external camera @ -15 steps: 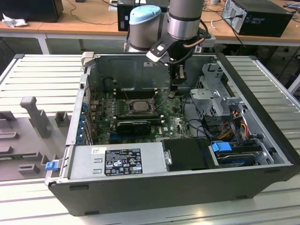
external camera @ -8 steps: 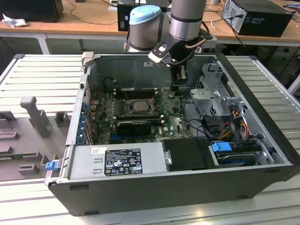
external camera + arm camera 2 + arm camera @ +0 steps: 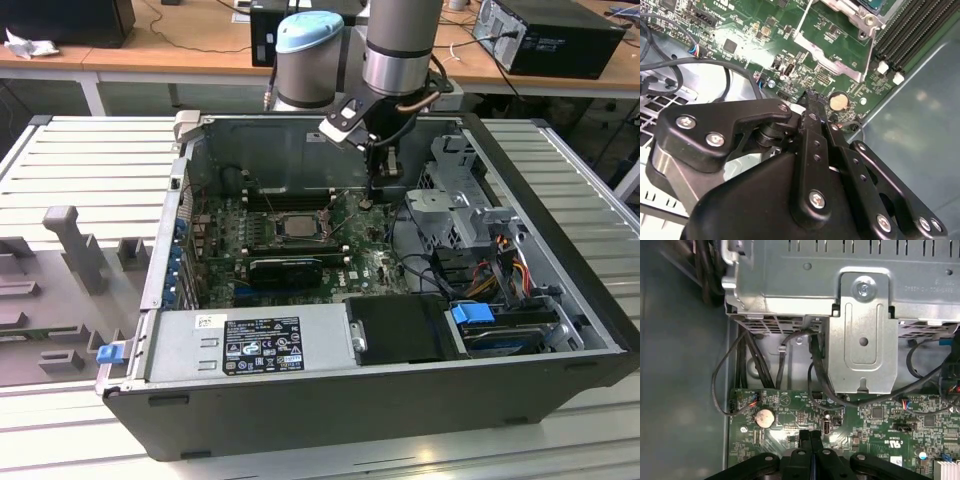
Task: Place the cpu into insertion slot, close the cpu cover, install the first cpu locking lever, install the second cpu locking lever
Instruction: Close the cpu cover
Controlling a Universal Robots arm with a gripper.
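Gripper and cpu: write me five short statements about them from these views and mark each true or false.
1. The gripper has its fingers shut, with nothing between them. True.
2. The gripper holds the cpu. False: the cpu lies on the motherboard, apart from the gripper.
3. A coin battery sits on the motherboard near the gripper's tip. True.
4. The computer case is closed. False: its side is open.
5. The gripper hangs outside the computer case. False: it reaches down inside it.
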